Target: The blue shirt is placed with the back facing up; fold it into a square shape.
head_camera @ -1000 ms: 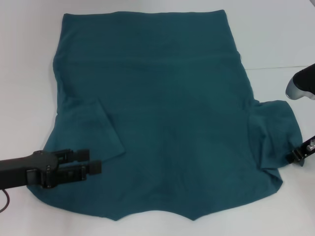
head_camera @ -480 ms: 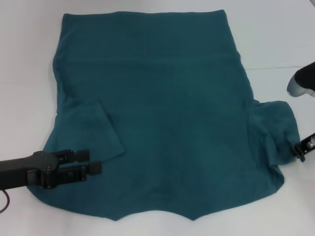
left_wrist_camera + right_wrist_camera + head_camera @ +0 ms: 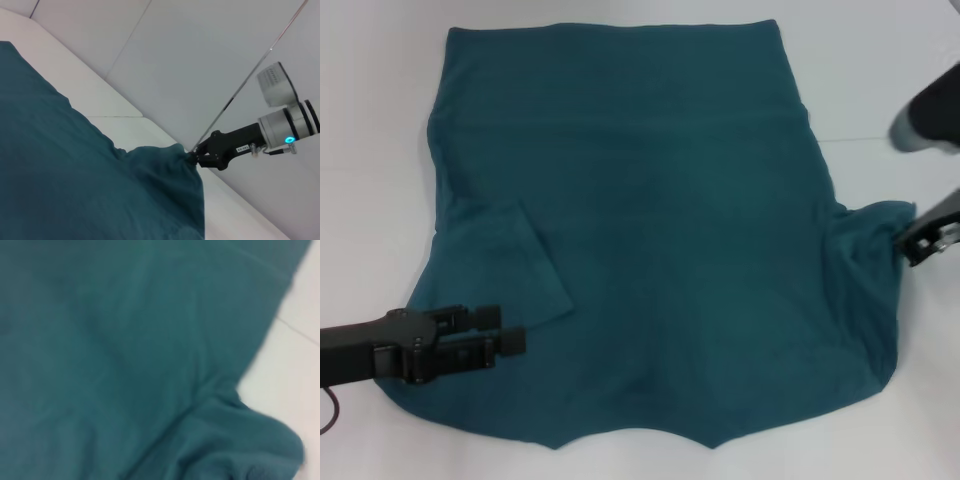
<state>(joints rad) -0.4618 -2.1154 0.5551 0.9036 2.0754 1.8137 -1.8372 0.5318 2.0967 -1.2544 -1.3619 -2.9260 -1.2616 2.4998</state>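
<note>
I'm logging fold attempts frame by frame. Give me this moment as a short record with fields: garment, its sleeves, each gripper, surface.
garment: blue shirt, spread flat, plain side up
left sleeve: already folded in onto the body
right sleeve: lifted off the table, bunched at its tip
right gripper: shut on the sleeve tip, at the shirt's right edge
left gripper: over the shirt's near left corner, fingers wide open, holding nothing
surface: white table
</note>
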